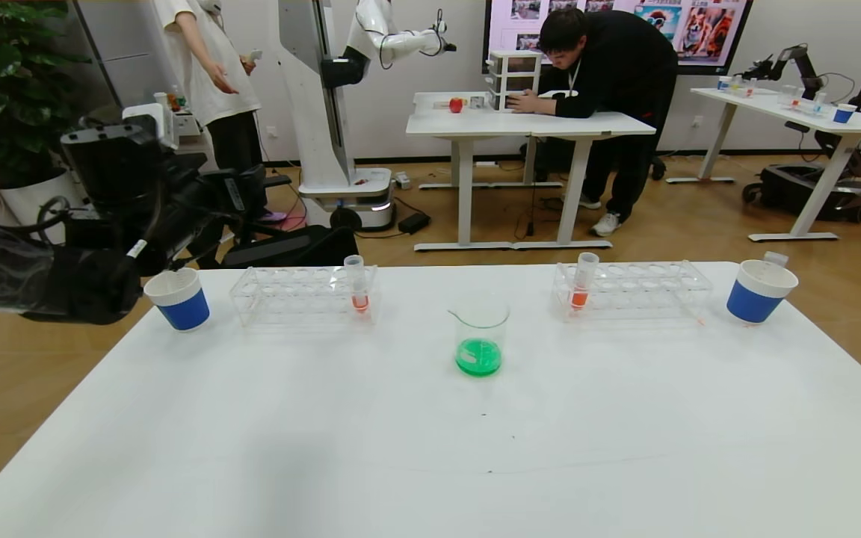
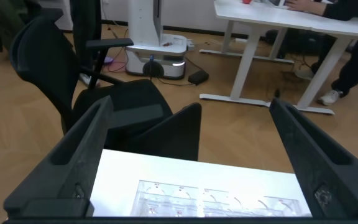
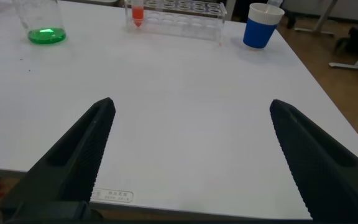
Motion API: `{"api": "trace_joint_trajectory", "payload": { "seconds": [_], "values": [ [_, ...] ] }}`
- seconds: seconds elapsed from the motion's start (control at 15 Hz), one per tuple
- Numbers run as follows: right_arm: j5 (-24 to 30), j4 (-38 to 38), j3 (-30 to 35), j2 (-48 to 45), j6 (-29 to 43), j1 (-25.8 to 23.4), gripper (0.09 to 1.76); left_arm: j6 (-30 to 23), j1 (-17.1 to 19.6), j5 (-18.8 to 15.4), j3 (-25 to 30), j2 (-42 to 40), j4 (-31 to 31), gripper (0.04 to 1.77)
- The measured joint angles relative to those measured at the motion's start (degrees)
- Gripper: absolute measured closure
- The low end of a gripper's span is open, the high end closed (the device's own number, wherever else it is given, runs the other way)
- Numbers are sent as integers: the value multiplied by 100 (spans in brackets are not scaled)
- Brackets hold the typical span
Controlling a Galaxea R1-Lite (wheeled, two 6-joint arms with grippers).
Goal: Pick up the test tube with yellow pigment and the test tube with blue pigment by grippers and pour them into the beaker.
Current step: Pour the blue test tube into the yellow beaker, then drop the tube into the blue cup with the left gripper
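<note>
On the white worktop (image 1: 430,448): one clear glass beaker of green liquid (image 1: 479,344); two clear plastic tube racks (image 1: 303,297) (image 1: 631,290); two orange-red liquid tubes (image 1: 356,283) (image 1: 582,281); two blue-and-white paper cups (image 1: 178,298) (image 1: 758,291).

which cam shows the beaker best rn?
Head view: the beaker sits mid-table, whole, green liquid in its bottom. Right wrist view catches it far off, top cropped. Left wrist view doesn't show it.

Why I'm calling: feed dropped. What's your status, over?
Left hand open, beside left cup. Right hand open over table, empty. Beaker holds green liquid. Racks show only orange-red tubes.
</note>
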Motion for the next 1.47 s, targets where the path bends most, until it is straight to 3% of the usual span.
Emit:
{"api": "trace_joint_trajectory", "payload": {
  "seconds": [0.2,0.6,0.87,1.2,1.47],
  "values": [
    [0,0,0,0,0,0,11,129,-228,2,577,-1051,266,6],
    [0,0,0,0,0,0,11,1017,-336,2,1831,-3746,781,6],
    [-2,0,0,0,0,0,11,1364,-241,94,2437,-5582,2046,6],
    [0,0,0,0,0,0,11,1317,-55,300,2955,-7856,3960,6],
    [-2,0,0,0,0,0,11,1319,149,96,3799,-9262,4456,6]
  ]
}}
